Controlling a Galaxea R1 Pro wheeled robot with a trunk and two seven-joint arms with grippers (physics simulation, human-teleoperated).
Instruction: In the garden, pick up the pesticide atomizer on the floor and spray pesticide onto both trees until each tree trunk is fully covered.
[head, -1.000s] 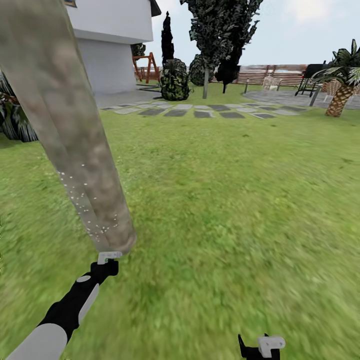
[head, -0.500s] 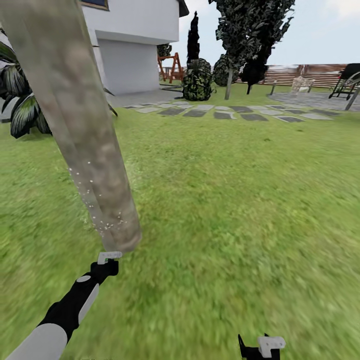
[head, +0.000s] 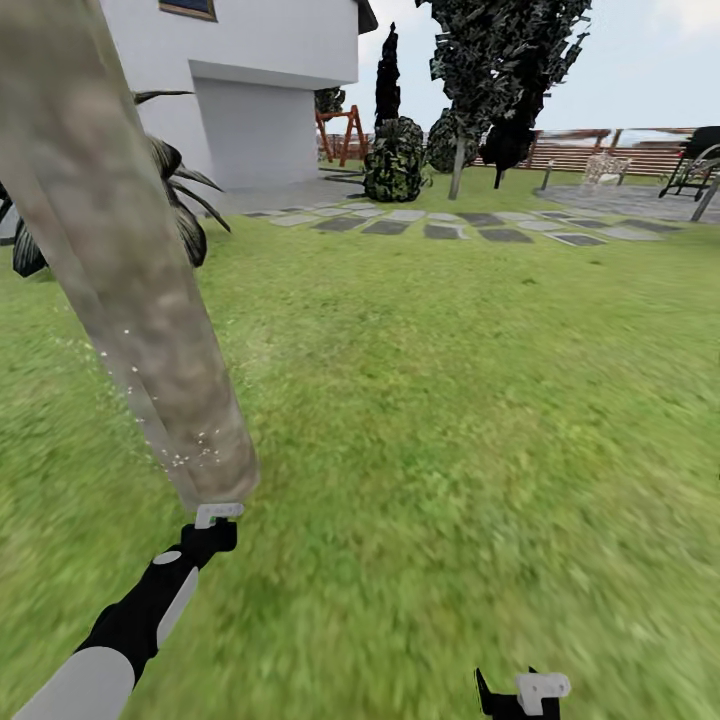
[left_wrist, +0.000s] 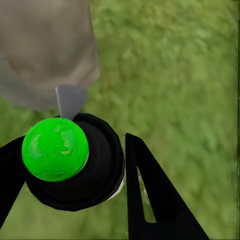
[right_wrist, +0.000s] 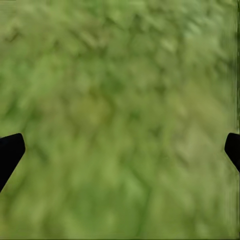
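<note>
Left jaws clamping pesticide atomizer (left_wrist: 70, 162), nozzle facing tree trunk (head: 130, 290)

The head camera looks down over the lawn (head: 450, 400); both wrist cameras face that grass closely, the left also sharing the trunk (head: 130, 290).

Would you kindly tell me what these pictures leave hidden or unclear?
- Tree trunk: its top is cut off by the head view's upper edge.
- Pesticide atomizer: the left wrist view looks down on it, so its body is hidden.
- Right gripper: its fingertips sit at the right wrist view's edges; the rest is cropped.
</note>
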